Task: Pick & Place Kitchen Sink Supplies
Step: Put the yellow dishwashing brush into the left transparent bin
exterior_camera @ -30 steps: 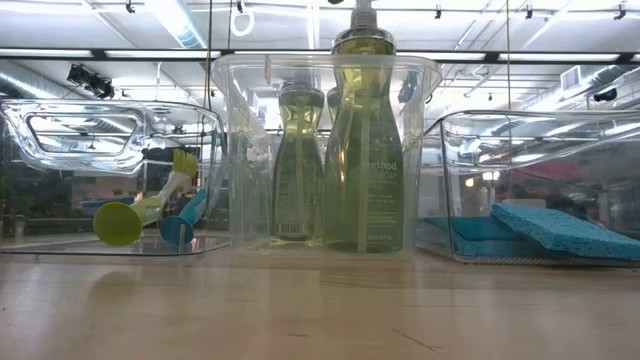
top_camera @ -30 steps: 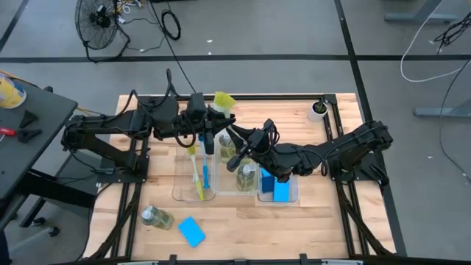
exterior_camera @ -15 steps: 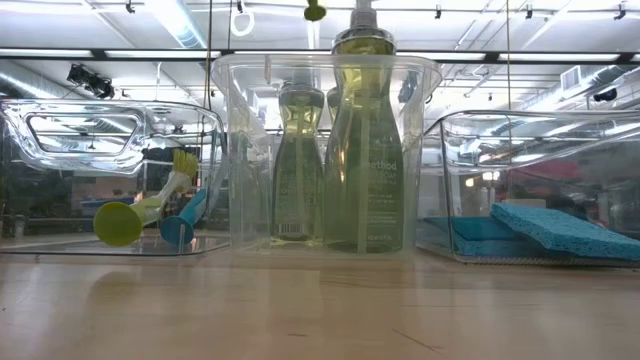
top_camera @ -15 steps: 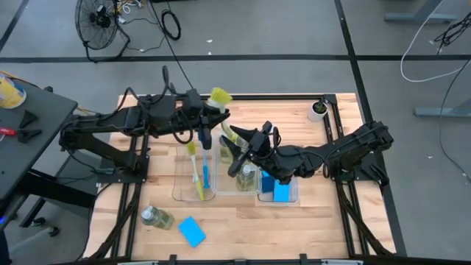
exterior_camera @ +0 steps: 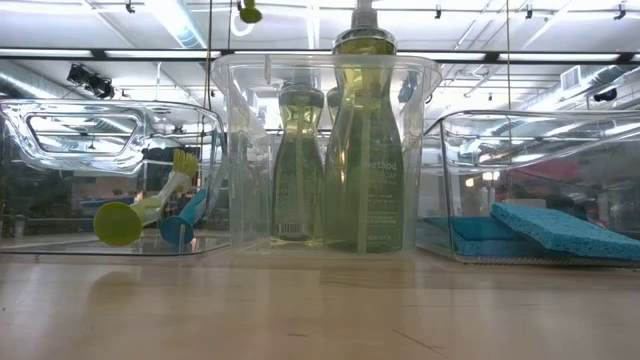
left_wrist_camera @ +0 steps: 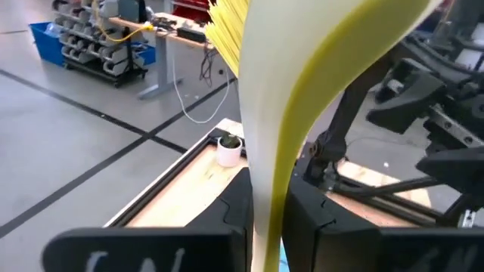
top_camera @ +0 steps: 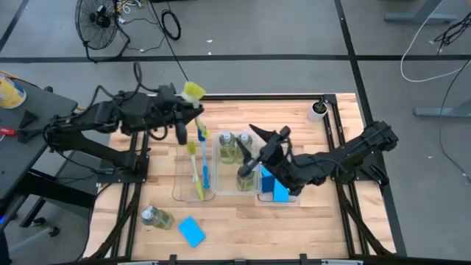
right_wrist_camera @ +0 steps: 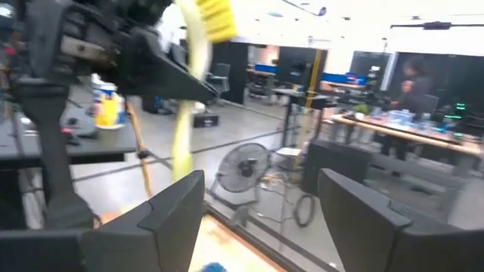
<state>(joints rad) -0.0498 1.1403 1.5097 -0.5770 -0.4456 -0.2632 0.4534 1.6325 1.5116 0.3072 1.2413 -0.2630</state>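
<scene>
My left gripper (top_camera: pixel 182 126) is clamped on a yellow-green dish brush (top_camera: pixel 196 110), holding it in the air above the far end of the left tray (top_camera: pixel 176 184), bristle head (left_wrist_camera: pixel 231 26) up. My right gripper (top_camera: pixel 254 147) stands wide apart and empty over the middle tray (top_camera: pixel 227 188), high above the soap bottles (top_camera: pixel 237 149) standing in it. Two more brushes (top_camera: pixel 197 168) lie in the left tray; blue sponges (top_camera: pixel 277 188) fill the right tray. One bottle (top_camera: pixel 156 218) and one sponge (top_camera: pixel 191 230) lie on the table (top_camera: pixel 309 221) near its front edge.
</scene>
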